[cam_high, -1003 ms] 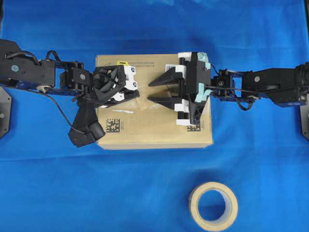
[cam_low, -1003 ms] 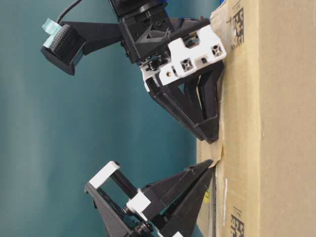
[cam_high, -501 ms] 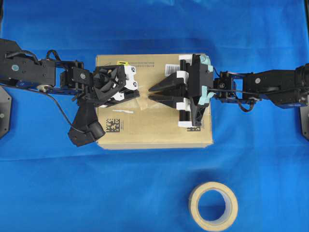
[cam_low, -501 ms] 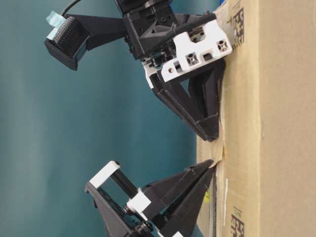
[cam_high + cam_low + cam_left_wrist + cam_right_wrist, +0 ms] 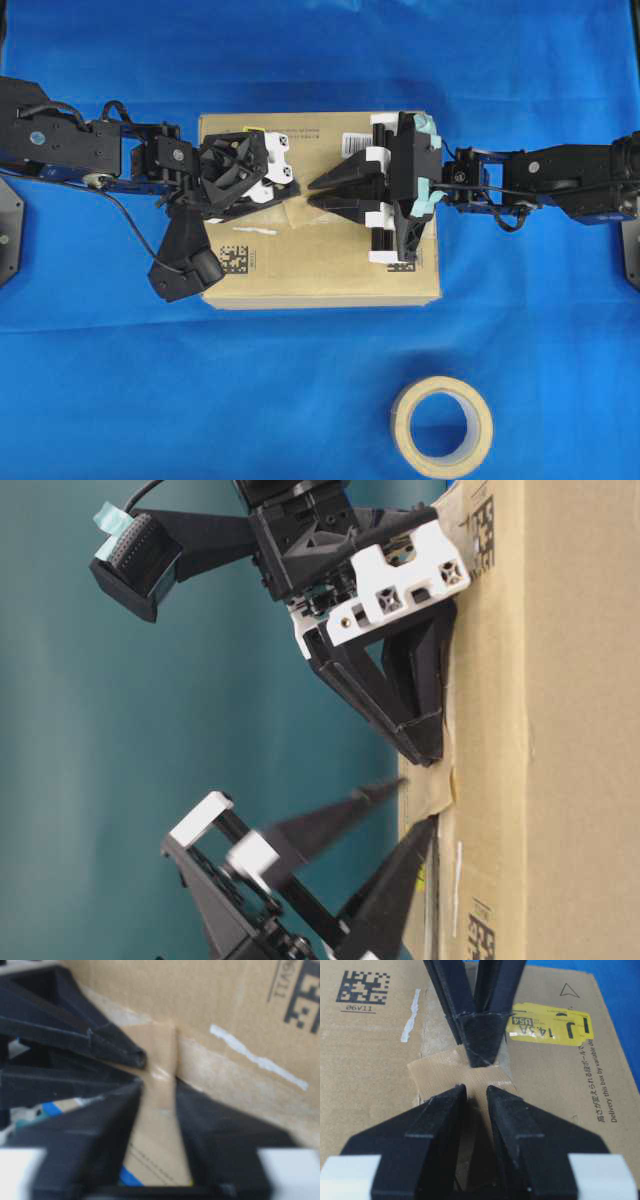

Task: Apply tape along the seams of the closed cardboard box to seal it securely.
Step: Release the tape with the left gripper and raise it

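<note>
The left gripper (image 5: 405, 805) has just sprung its jaws apart, apparently freeing the tape (image 5: 457, 1077), which lies on the cardboard box (image 5: 320, 270) across the seams (image 5: 437, 1040). The right gripper (image 5: 476, 1094), jaws narrowly parted, holds nothing beside it.

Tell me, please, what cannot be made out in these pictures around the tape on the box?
Overhead view: the left gripper and right gripper hide the middle of the seam.
Table-level view: the left gripper is motion-blurred.
Left wrist view: blurred; whether the tape lies flat is unclear.
</note>
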You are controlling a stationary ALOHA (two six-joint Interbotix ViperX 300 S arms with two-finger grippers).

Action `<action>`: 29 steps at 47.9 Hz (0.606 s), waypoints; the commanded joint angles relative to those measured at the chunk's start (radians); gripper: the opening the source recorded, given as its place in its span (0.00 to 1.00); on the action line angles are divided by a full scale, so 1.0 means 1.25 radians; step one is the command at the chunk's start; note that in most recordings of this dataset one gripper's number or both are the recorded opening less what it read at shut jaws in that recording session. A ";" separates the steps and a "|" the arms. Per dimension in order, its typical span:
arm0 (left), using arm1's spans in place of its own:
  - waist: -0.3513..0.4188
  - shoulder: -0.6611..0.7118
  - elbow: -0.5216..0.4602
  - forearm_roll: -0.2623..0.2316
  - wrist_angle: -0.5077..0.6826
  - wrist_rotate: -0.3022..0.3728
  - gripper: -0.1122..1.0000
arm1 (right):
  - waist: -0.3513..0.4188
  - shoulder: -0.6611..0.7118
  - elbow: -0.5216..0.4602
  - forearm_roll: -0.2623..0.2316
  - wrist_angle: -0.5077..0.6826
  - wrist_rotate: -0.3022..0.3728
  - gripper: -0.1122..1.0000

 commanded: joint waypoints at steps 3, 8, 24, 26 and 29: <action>0.004 -0.009 -0.016 0.005 0.021 0.007 0.60 | -0.001 -0.006 -0.006 0.001 -0.004 0.000 0.33; 0.004 -0.007 -0.027 0.006 0.058 0.025 0.83 | -0.002 -0.006 -0.006 0.001 -0.004 0.000 0.33; 0.004 0.007 -0.083 0.011 0.178 0.060 0.78 | -0.002 -0.006 -0.005 0.002 -0.004 0.000 0.33; 0.004 0.010 -0.088 0.011 0.195 0.061 0.79 | -0.001 -0.006 -0.005 0.001 -0.004 0.000 0.33; 0.004 0.013 -0.098 0.011 0.220 0.061 0.78 | -0.002 -0.006 -0.005 0.001 -0.002 0.000 0.33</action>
